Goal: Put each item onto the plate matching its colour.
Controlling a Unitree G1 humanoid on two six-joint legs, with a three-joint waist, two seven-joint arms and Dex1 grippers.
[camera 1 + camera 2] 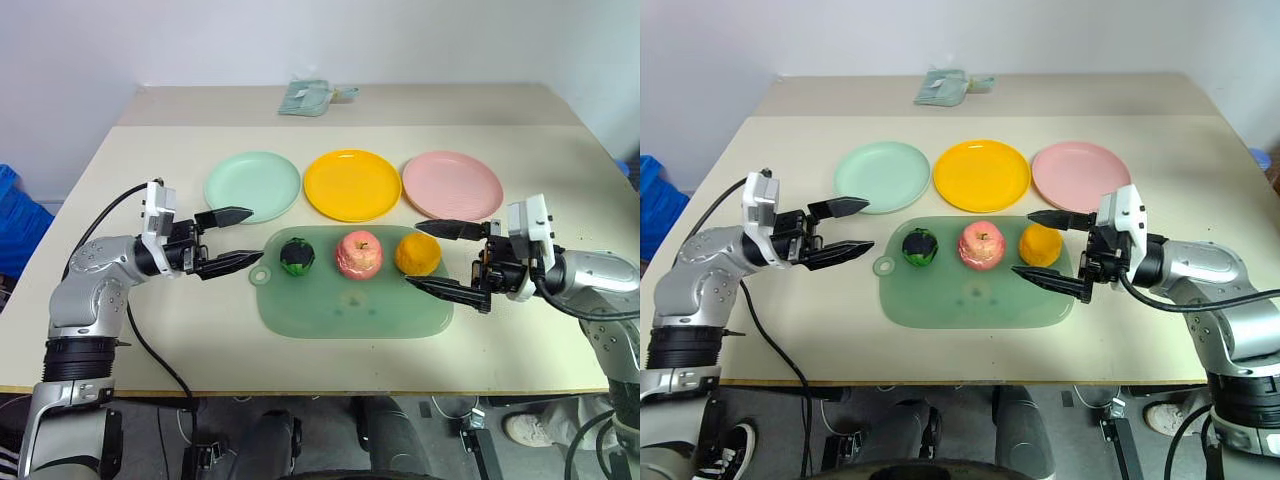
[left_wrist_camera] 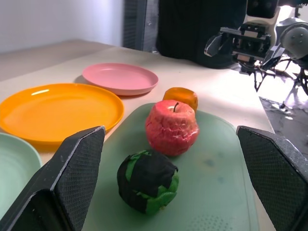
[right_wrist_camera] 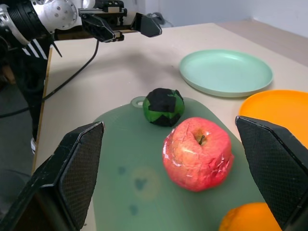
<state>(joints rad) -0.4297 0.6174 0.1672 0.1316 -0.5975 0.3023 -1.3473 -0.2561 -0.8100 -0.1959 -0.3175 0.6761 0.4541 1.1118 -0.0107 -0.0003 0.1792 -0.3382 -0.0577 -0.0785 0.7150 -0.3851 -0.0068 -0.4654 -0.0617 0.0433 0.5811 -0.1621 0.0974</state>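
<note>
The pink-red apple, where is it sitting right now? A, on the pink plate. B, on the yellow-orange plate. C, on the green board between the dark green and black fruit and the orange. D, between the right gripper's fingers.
C: the pink-red apple rests on the green rounded-rectangle board, with the dark green and black fruit on one side and the orange on the other.

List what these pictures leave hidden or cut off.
- Orange, right wrist view: cut off by the picture's edge.
- Mint green plate, left wrist view: partly behind the left tool's finger and cut off by the edge.
- Folded cloth, head views: too small to make out details.
</note>
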